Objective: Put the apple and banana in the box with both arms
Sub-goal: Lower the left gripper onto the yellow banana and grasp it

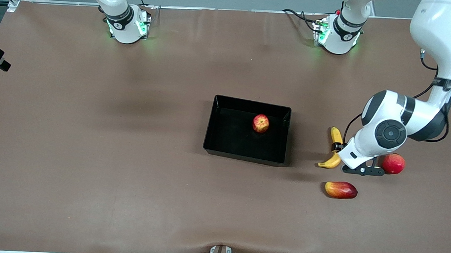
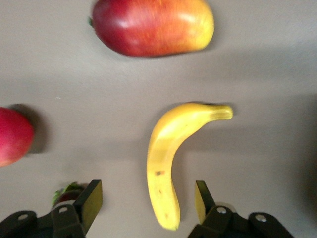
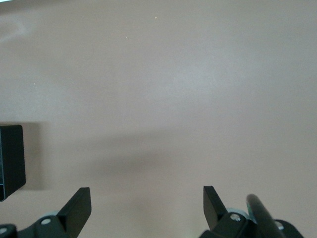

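The apple lies in the black box at the middle of the table. The banana lies on the table beside the box, toward the left arm's end. My left gripper is low over the banana's middle. In the left wrist view the left gripper is open, with one end of the banana between the fingers and a gap on each side. My right gripper is open and empty over bare table, with a corner of the box at the edge of its view. It is at the left edge of the front view.
An oblong red-yellow mango-like fruit lies nearer to the front camera than the banana, and shows in the left wrist view. A round pinkish-red fruit sits beside the left gripper, toward the left arm's end.
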Motion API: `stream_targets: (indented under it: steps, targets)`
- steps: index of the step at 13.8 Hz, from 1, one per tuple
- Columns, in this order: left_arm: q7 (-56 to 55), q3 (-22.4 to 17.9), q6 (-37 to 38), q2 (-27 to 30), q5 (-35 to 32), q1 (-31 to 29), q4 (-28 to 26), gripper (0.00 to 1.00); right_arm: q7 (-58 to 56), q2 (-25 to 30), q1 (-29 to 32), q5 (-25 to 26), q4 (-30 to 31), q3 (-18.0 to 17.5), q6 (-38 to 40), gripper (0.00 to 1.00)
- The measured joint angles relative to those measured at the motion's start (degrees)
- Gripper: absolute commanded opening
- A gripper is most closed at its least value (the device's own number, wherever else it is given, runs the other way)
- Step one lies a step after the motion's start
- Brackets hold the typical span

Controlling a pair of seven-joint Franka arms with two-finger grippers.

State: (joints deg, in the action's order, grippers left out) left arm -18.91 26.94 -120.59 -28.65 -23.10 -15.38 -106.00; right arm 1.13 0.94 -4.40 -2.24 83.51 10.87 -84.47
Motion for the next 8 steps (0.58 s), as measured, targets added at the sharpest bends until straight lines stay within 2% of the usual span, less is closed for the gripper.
stream_targets:
  steps: [2, 5, 7, 8]
  targets:
    - [0.00, -0.06, -2.12, -2.78, -2.35, -0.83, -2.00, 0.67, 0.00, -0.28, -0.01, 0.01, 0.06, 0.00, 0.60, 1.00]
    - [0.00, -0.07, -3.74, -5.89, -4.23, -1.35, -2.25, 0.31, -0.22, -0.40, -0.15, 0.01, 0.15, -0.07, 1.08, 1.00]
    - [0.00, -0.05, -4.27, -6.69, -4.68, -1.34, -2.30, 0.00, -1.16, -0.56, -0.15, 0.05, 0.33, -0.04, 1.14, 1.00]
    - [0.00, -0.02, -4.34, -6.72, -4.73, -1.34, -2.29, 0.00, -1.47, -0.66, -0.14, 0.08, 0.35, -0.01, 1.14, 1.00]
